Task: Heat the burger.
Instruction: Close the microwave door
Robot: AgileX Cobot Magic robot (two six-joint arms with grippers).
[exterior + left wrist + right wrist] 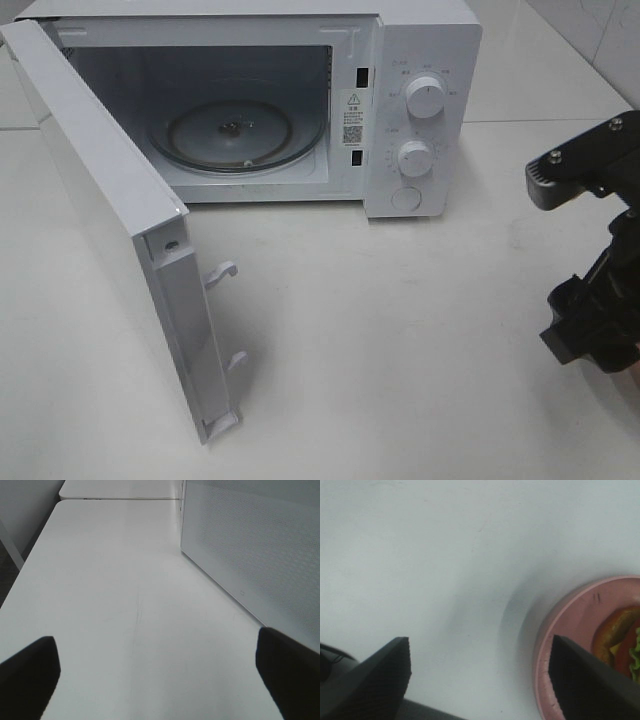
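White table [400,330] bears an open microwave [420,110] and pink plate [570,625]

The right arm [600,270] is showing as black, blocky housing. Its fingers [375,680] are looking dark, wedge-shaped and finely ribbed. The left fingers [27,675] are appearing as plain black, rounded tips.

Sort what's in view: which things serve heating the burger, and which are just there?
Belongs to the job:
- burger
- pink plate under it
- microwave, door open, glass turntable bare
- right hand, open beside the plate

Just there:
- table
- left hand, open, idle
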